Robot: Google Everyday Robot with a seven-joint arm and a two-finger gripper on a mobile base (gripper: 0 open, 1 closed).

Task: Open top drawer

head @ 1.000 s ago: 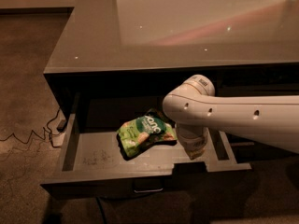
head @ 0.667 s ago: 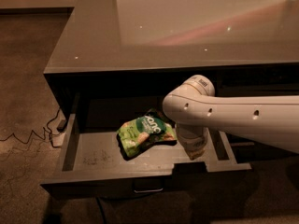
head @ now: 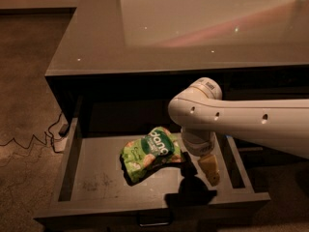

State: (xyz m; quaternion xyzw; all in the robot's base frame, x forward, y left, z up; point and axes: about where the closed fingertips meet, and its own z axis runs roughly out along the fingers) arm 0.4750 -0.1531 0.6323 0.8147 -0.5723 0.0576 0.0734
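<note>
The top drawer (head: 96,182) is a wide dark grey drawer that stands pulled far out from under the counter, with its shallow grey tray showing. Its small metal bar handle (head: 154,221) is at the centre of the front panel, at the bottom edge of the view. A green snack bag (head: 149,153) lies in the tray near the middle. My white arm (head: 241,120) reaches in from the right. My gripper (head: 210,170) points down inside the drawer, just right of the bag and behind the front panel, not on the handle.
A glossy grey countertop (head: 169,28) overhangs the drawer. The drawer's side walls (head: 70,158) stick out over the floor. A dark cable (head: 29,141) and a plug lie on the carpet at the left. Another drawer front (head: 260,153) is at the right behind my arm.
</note>
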